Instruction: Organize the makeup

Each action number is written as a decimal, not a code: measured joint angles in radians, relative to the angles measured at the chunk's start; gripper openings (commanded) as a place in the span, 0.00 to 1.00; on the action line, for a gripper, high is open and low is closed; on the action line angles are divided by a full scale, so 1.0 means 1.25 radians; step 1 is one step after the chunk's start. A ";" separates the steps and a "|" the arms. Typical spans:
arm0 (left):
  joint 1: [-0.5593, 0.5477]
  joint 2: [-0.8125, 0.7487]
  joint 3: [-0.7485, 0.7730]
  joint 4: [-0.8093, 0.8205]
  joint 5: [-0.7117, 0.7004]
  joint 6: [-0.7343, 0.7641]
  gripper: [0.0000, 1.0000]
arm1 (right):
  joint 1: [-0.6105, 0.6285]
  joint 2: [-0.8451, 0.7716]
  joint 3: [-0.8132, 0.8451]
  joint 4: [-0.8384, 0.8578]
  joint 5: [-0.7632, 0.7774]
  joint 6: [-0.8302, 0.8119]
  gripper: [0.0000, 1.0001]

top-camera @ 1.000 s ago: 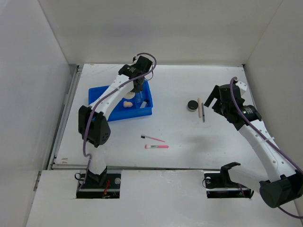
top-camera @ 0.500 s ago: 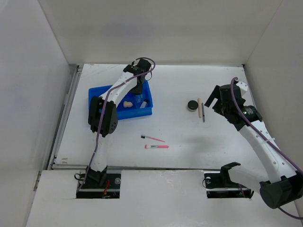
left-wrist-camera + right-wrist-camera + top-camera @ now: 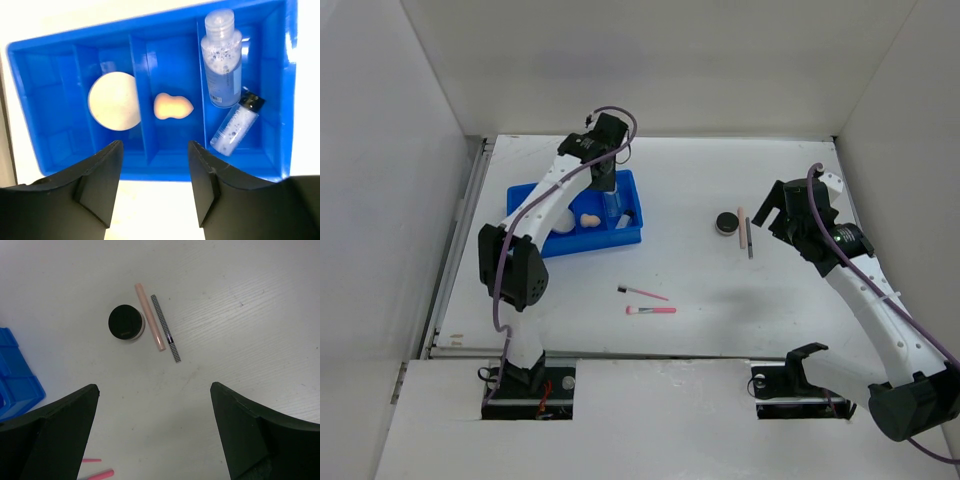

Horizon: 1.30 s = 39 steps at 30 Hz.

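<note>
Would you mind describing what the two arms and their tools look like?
The left arm and right arm share one build: white tubular links joined by black joint housings, with a purple cable looping along each. The left tool and right tool both have broad, matte black, wedge-shaped fingers. No markings are legible.

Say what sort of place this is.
Likely a robot test cell: white walls box in a white table, two arms bolted at its edge, makeup staged in and beside a blue tray.
</note>
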 measured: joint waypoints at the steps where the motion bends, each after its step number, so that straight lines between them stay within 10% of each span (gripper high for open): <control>1: 0.001 -0.017 -0.001 0.001 0.000 0.000 0.49 | 0.000 0.000 0.000 0.000 0.000 0.000 0.99; 9: 0.051 -0.050 -0.042 0.003 0.036 -0.029 0.35 | 0.000 0.000 0.000 0.001 0.000 0.000 0.99; 23: 0.196 -0.004 -0.107 -0.030 0.098 -0.114 0.41 | 0.000 0.034 -0.011 0.007 -0.008 -0.006 0.99; 30: 0.226 0.008 -0.171 -0.015 0.134 -0.177 0.66 | 0.000 0.040 -0.011 0.010 -0.015 -0.006 0.99; 39: 0.236 0.008 -0.218 0.009 0.135 -0.234 0.52 | 0.000 0.044 -0.011 0.010 -0.018 -0.014 0.99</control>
